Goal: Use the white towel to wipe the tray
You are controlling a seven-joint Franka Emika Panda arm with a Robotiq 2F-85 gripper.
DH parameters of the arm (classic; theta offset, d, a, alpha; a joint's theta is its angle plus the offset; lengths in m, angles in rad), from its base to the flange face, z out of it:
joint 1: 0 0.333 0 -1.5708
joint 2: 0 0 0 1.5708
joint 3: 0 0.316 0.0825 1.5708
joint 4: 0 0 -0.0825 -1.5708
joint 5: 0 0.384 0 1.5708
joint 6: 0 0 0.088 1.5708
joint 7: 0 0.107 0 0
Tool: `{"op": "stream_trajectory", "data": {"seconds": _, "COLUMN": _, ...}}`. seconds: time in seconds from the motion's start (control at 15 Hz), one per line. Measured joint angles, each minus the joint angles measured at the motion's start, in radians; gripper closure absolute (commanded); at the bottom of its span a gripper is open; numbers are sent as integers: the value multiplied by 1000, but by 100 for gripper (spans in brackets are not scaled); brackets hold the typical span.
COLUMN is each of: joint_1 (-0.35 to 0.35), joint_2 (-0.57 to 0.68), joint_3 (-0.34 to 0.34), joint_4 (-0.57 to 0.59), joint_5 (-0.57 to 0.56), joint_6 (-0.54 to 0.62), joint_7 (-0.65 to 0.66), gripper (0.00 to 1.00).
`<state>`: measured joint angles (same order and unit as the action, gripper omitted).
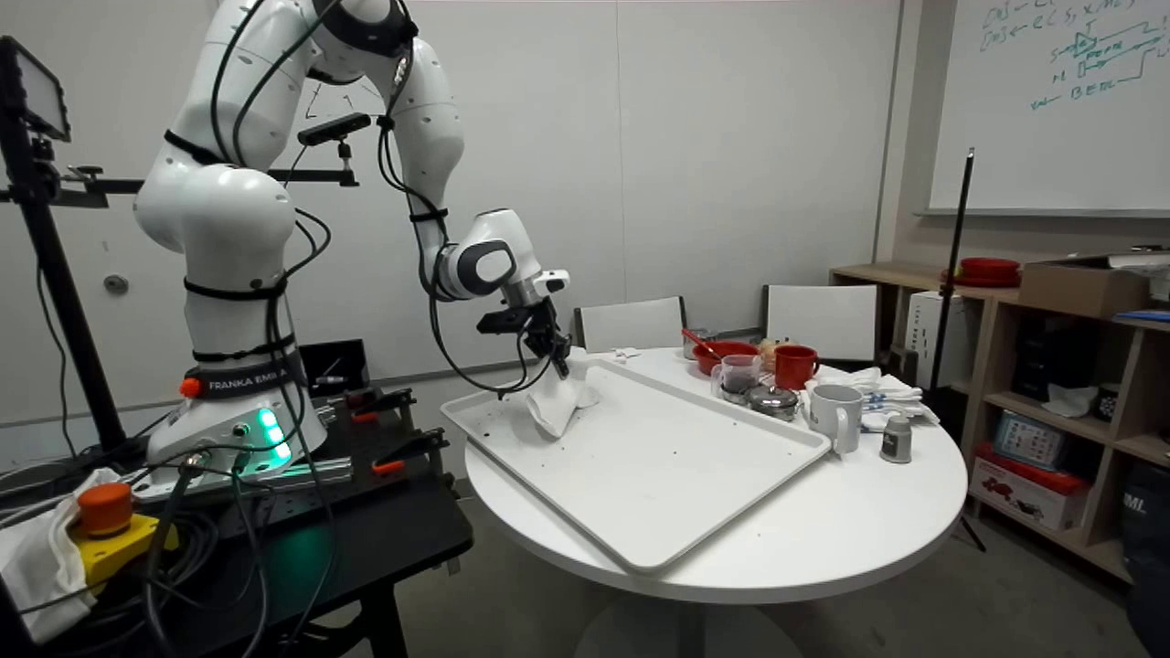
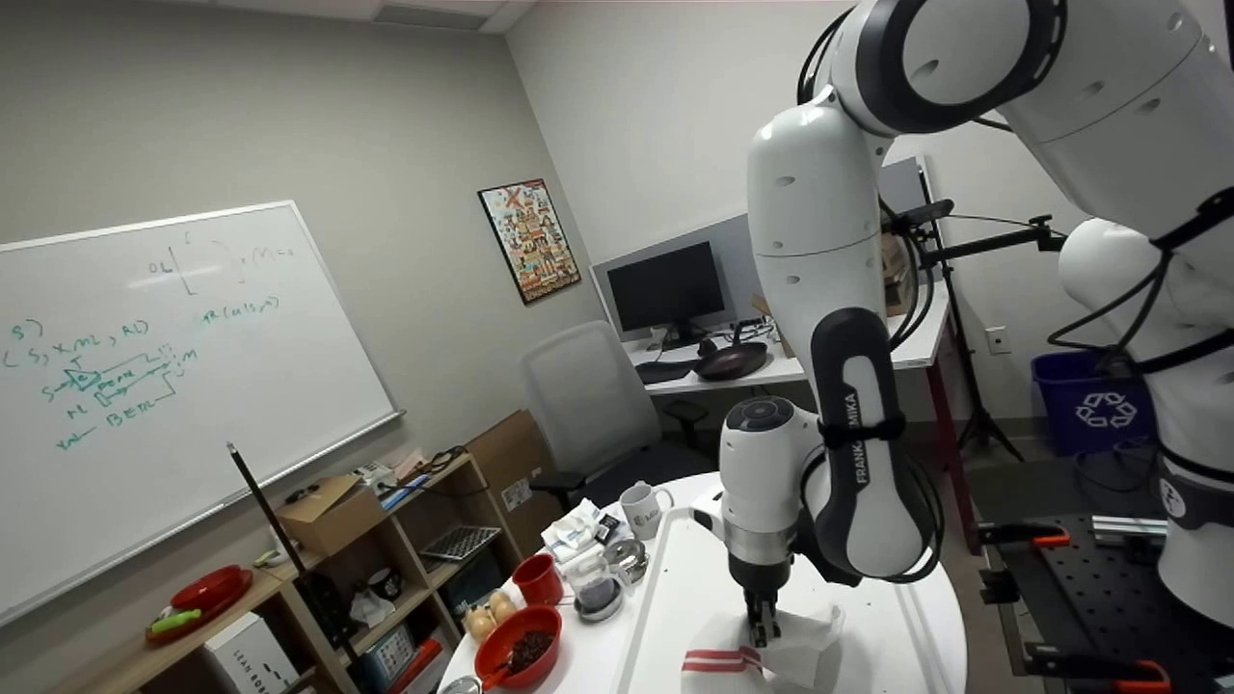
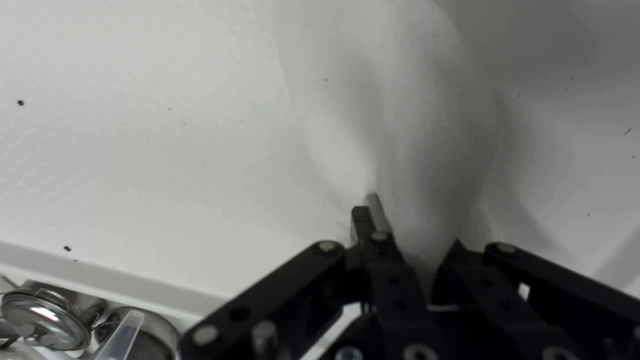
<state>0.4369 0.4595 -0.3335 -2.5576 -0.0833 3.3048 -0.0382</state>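
Observation:
The white towel (image 1: 555,407) is bunched up in my gripper (image 1: 558,366), and its lower part rests on the white tray (image 1: 676,457). In an exterior view the towel (image 2: 805,651) shows red stripes on one side, and the gripper (image 2: 762,631) points down into it over the tray (image 2: 665,578). In the wrist view the towel (image 3: 425,110) rises between the fingers of the gripper (image 3: 412,225). The towel hides the right fingertip. Small dark specks lie on the tray (image 3: 175,165) around the towel.
Along the tray's far side on the round table (image 1: 804,539) stand a red bowl (image 1: 727,355), a red mug (image 1: 795,367), a lidded glass jar (image 1: 772,400), a white mug (image 1: 836,416), a small shaker (image 1: 896,440) and folded cloths (image 1: 868,388). The tray has a raised rim.

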Motion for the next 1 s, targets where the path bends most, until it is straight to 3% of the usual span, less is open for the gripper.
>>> {"op": "stream_trajectory", "data": {"seconds": 0.27, "joint_1": 0, "joint_2": -86, "joint_3": -58, "joint_4": -5, "joint_5": 66, "joint_6": 0, "joint_7": 0, "gripper": 98}}
{"op": "stream_trajectory", "data": {"seconds": 0.6, "joint_1": -1, "joint_2": -206, "joint_3": -182, "joint_4": -7, "joint_5": 85, "joint_6": -6, "joint_7": 2, "gripper": 98}}
{"op": "stream_trajectory", "data": {"seconds": 1.0, "joint_1": -43, "joint_2": -285, "joint_3": -303, "joint_4": 79, "joint_5": 121, "joint_6": -155, "joint_7": 27, "gripper": 98}}
